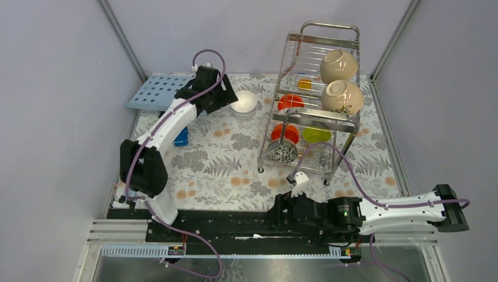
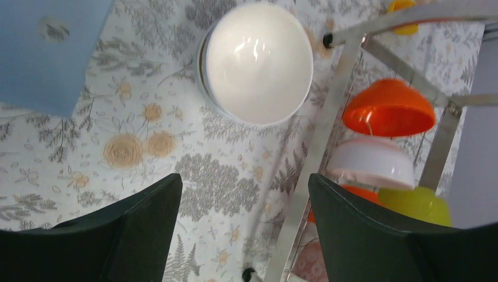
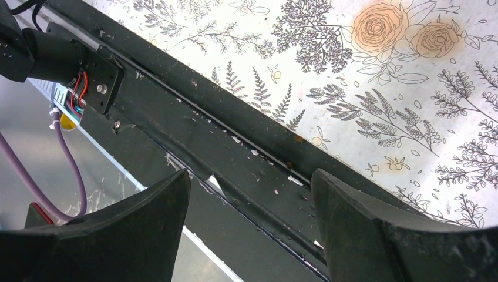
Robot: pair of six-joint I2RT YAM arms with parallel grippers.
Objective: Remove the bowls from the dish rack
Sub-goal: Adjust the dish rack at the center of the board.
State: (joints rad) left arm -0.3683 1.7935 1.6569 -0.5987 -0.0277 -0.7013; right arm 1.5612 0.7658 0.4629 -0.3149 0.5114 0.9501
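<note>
1. Top external view: the white bowl (image 1: 244,103) sits on the tablecloth (image 1: 223,158), just left of the dish rack (image 1: 329,27). The cream bowls (image 1: 339,66), orange bowl (image 1: 290,103), lime-green bowl (image 1: 316,134) and speckled bowl (image 1: 284,152) sit racked.
2. The left gripper (image 2: 244,183) hangs over the white bowl, fingers spread, empty. The right gripper (image 3: 251,176) is also spread and empty, over the near rail (image 3: 176,111).
3. The bowls look glossy, rigid, light and breakable: pinch 1 rim wall gently.

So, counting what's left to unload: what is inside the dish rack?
Up top, two cream bowls; below, orange-red bowls, a white bowl, a lime-green bowl, a speckled bowl. The upper shelf hides the rest.
</note>
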